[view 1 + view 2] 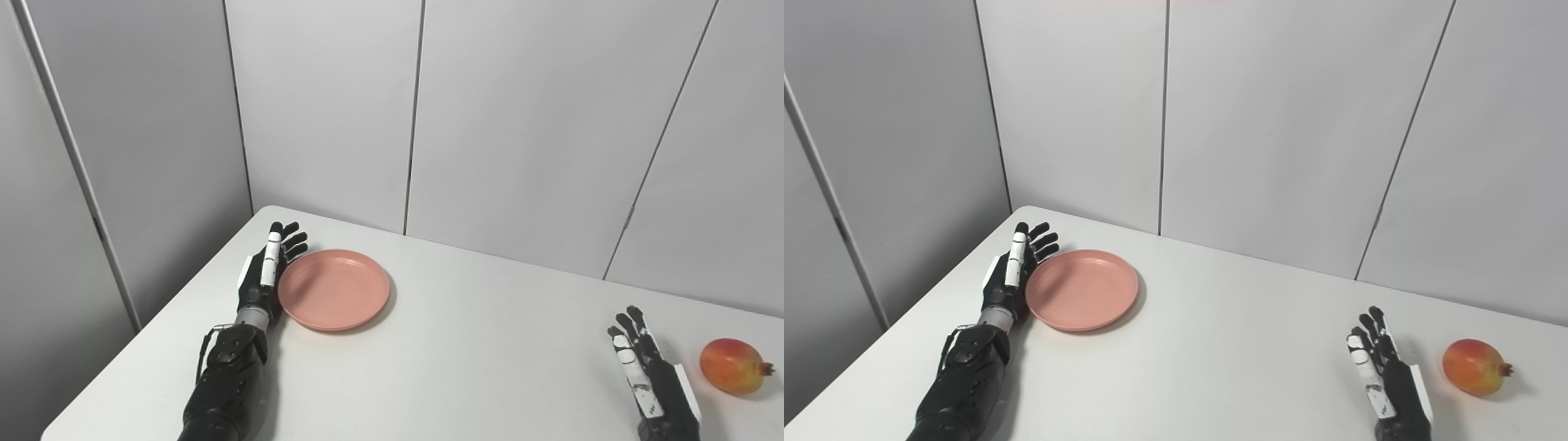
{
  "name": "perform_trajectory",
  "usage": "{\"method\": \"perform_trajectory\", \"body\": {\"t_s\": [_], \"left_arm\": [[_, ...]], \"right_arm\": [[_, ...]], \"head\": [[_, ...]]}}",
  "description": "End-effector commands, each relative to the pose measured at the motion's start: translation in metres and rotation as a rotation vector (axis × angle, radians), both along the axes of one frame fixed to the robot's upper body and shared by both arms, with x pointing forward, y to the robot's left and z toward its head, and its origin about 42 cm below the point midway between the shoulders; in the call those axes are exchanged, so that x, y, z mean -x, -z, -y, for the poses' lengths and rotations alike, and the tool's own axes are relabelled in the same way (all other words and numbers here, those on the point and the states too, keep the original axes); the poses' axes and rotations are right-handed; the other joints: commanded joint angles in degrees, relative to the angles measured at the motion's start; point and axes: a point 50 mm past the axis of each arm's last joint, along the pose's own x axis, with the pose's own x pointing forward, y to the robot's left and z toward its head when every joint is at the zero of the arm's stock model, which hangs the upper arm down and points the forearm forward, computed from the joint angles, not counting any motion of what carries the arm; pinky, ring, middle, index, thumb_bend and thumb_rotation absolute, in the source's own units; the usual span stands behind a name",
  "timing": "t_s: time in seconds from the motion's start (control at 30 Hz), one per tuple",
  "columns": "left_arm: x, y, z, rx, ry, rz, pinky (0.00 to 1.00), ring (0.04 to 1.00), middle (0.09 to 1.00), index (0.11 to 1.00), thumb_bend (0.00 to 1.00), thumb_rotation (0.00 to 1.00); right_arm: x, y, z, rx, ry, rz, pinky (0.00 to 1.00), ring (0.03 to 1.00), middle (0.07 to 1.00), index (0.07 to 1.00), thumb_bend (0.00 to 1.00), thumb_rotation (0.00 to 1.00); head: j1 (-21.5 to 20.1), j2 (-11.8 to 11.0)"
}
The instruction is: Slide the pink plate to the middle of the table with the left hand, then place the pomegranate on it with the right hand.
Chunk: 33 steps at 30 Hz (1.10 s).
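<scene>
A pink plate lies flat on the left part of the white table, empty. My left hand stands edge-on against the plate's left rim, open, fingers stretched toward the wall. At the right side a red and yellow pomegranate rests on the table, its crown pointing right. My right hand is open and stands just left of the fruit, with a small gap between them; it holds nothing.
Grey wall panels close off the table's far edge, and another panel runs along its left side. The table's left edge lies just to the left of my left forearm.
</scene>
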Motion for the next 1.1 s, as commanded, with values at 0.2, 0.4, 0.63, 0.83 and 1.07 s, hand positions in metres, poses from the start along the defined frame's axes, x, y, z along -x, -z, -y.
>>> {"method": "perform_trajectory", "body": {"t_s": [0.2,0.4,0.63,0.83,1.07], "left_arm": [[-0.009,-0.016,0.023,0.008,0.046,0.061,0.82,0.840,0.831,0.817,0.70,1.00],[-0.009,-0.018,0.043,0.092,0.069,0.062,0.84,0.851,0.837,0.825,0.71,1.00],[-0.007,-0.016,0.070,0.124,0.104,0.046,0.86,0.859,0.844,0.837,0.69,1.00],[-0.004,-0.018,0.092,0.151,0.137,0.041,0.86,0.858,0.849,0.841,0.68,1.00],[0.003,-0.016,0.106,0.131,0.182,0.021,0.88,0.873,0.859,0.851,0.67,1.00]], "right_arm": [[-0.006,-0.014,0.004,0.001,-0.003,0.073,0.98,0.926,0.953,0.978,0.41,0.80],[-0.006,-0.015,0.003,0.001,0.000,0.067,0.98,0.929,0.954,0.978,0.41,0.79],[-0.005,-0.015,0.001,0.009,0.007,0.066,0.96,0.923,0.954,0.972,0.42,0.80],[-0.005,-0.015,0.001,0.017,0.002,0.070,0.96,0.928,0.957,0.973,0.42,0.81],[-0.005,-0.016,-0.001,0.020,0.004,0.067,0.95,0.922,0.946,0.962,0.44,0.80]], "head": [[-0.33,0.28],[-0.68,0.64],[-1.24,1.25],[-1.87,1.92],[-3.83,2.82]]}}
